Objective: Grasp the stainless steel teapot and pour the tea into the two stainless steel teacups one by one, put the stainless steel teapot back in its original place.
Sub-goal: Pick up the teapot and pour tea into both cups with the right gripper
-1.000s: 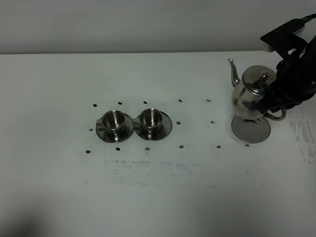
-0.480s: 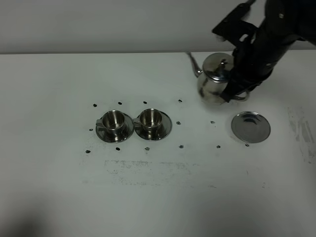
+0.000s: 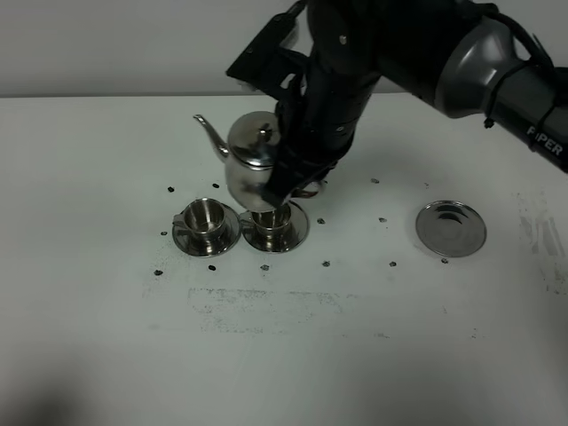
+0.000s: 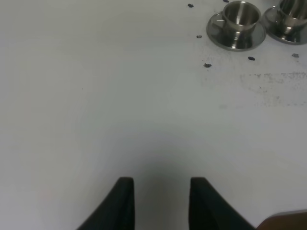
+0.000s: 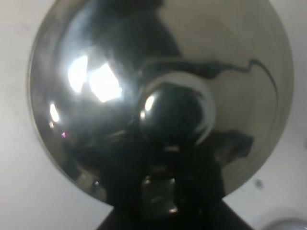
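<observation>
My right gripper (image 3: 297,182) is shut on the loop handle of the stainless steel teapot (image 3: 253,164) and holds it in the air. The pot hangs roughly upright over the right teacup (image 3: 271,229), and its spout (image 3: 206,129) points left, above the left teacup (image 3: 206,222). Each cup stands on its own saucer. No tea shows. The right wrist view is filled by the teapot's domed lid (image 5: 96,86) and its knob (image 5: 175,112). The round steel disc (image 3: 451,229) lies bare at the right. My left gripper (image 4: 160,199) is open and holds nothing, low over the bare table, with both teacups (image 4: 238,17) far ahead.
Small dark marks dot the white table (image 3: 284,355) around the cups and the disc. Scuffed grey smudges run across the table in front of the cups. The right arm (image 3: 426,44) reaches across the middle from the upper right.
The right arm has carried the teapot off the disc, up and leftward across the table, to above the right teacup. The disc now lies uncovered. The cups have not moved.
</observation>
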Robot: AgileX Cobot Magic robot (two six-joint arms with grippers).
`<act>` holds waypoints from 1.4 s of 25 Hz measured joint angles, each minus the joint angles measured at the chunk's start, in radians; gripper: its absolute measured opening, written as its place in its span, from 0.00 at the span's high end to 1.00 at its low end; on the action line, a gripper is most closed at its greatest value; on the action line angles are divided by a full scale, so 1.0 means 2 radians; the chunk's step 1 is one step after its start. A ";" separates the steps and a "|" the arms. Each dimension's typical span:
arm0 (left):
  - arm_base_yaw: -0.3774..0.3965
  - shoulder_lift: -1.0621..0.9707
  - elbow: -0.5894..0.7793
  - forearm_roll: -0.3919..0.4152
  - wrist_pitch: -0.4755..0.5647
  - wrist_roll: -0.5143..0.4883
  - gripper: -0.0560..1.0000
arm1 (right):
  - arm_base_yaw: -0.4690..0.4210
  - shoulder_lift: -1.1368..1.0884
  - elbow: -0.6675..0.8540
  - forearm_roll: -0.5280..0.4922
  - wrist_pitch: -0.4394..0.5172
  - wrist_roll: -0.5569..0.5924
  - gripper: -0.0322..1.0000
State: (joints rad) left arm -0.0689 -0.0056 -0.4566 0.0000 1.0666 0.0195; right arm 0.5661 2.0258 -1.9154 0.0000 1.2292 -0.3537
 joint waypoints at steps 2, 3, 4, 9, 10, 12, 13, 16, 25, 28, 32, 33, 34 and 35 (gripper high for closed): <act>0.000 0.000 0.000 0.000 0.000 0.000 0.67 | 0.023 0.001 -0.001 0.000 0.002 0.019 0.77; 0.000 0.000 0.000 0.000 0.000 0.000 0.67 | 0.032 0.001 -0.001 0.000 0.002 0.026 0.77; 0.000 0.000 0.000 0.000 0.000 0.000 0.67 | 0.038 0.002 -0.001 0.000 0.003 0.034 0.77; 0.000 0.000 0.000 0.000 0.000 0.000 0.67 | 0.048 0.015 -0.001 0.000 0.004 0.077 0.77; 0.000 0.000 0.000 0.000 0.000 0.000 0.67 | 0.048 0.020 -0.001 -0.004 0.004 0.083 0.77; 0.000 0.000 0.000 0.000 0.000 0.000 0.67 | 0.048 0.031 -0.001 -0.009 0.004 0.091 0.77; 0.000 0.000 0.000 0.000 0.000 0.000 0.67 | 0.048 0.037 -0.001 -0.011 0.004 0.092 0.77; 0.000 0.000 0.000 0.000 0.000 0.000 0.67 | 0.048 0.051 -0.004 -0.031 0.005 0.083 0.77; 0.000 0.000 0.000 0.000 0.000 0.000 0.67 | 0.048 0.066 -0.037 -0.107 0.004 -0.083 0.77; 0.000 0.000 0.000 0.000 0.000 0.000 0.67 | 0.048 0.071 -0.051 -0.123 0.004 -0.145 0.77; 0.000 0.000 0.000 0.000 0.000 0.000 0.67 | 0.044 0.083 -0.083 -0.144 0.005 -0.233 0.77; 0.000 0.000 0.000 0.000 0.000 0.000 0.67 | 0.042 0.088 -0.095 -0.145 0.005 -0.256 0.77; 0.000 0.000 0.000 0.000 0.000 0.000 0.67 | 0.039 0.094 -0.108 -0.145 0.005 -0.277 0.77; 0.000 0.000 0.000 0.000 0.000 0.000 0.67 | 0.037 0.102 -0.118 -0.143 0.005 -0.293 0.77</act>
State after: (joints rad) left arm -0.0689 -0.0056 -0.4566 0.0000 1.0666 0.0185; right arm 0.6393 2.2288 -2.1517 -0.2856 1.2382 -0.9392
